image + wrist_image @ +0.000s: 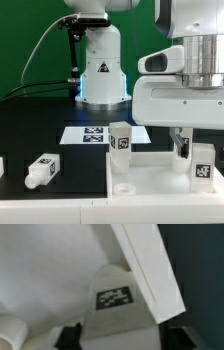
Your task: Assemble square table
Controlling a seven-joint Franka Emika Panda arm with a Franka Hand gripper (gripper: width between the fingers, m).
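The square table's white slab (160, 190) lies at the front on the exterior view's right; in the wrist view its thick edge (150, 272) runs beside the dark table. A chunky white leg (115, 297) with a square tag stands on the slab near that edge, and it shows in the exterior view as the leg (203, 168) under the hand. My gripper (125, 336) straddles this leg, with a dark finger (70, 336) against each side, closing on it. From the exterior view the gripper (197, 150) comes straight down over the slab's right part.
A second tagged leg (120, 138) stands upright at the slab's back left corner. Another leg (42, 170) lies on the black table to the left, and one more (2, 165) shows at the frame's edge. The marker board (92, 133) lies before the robot base (103, 75).
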